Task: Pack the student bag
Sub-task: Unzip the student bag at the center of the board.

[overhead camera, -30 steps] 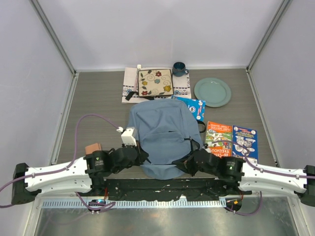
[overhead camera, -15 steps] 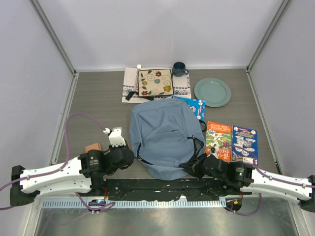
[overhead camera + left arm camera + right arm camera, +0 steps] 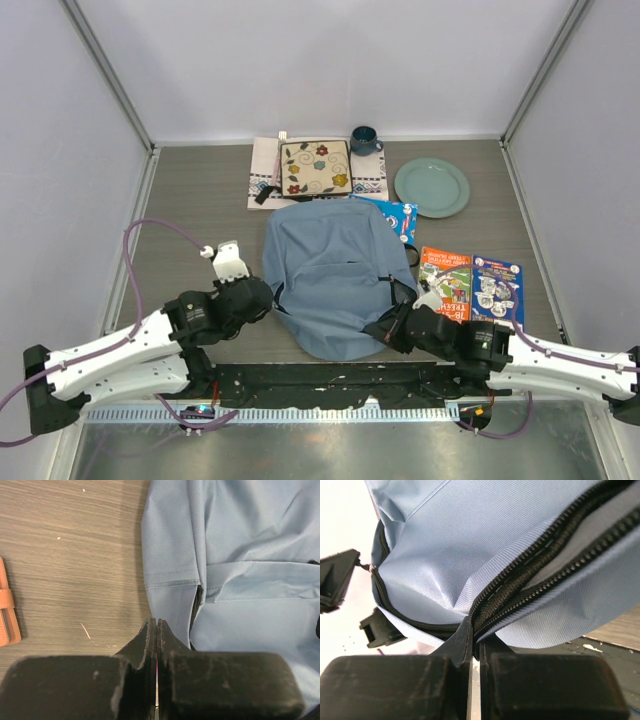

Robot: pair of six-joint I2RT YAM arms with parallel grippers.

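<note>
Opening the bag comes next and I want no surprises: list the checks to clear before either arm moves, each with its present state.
1. Right pincer grips the light-blue fabric backpack at its black zipper: ok, shut there.
2. Left pincer holds fabric: cannot tell; it is shut at the backpack's left edge.
3. Zipper started: ok, its tooth rows part in the right wrist view.
4. Opening wide enough for packing: cannot tell.
5. Orange-covered book and blue-covered book lie flat, right of the backpack: ok.
6. Blue-and-white carton apart from the backpack: not ok, it meets the far right corner.
</note>
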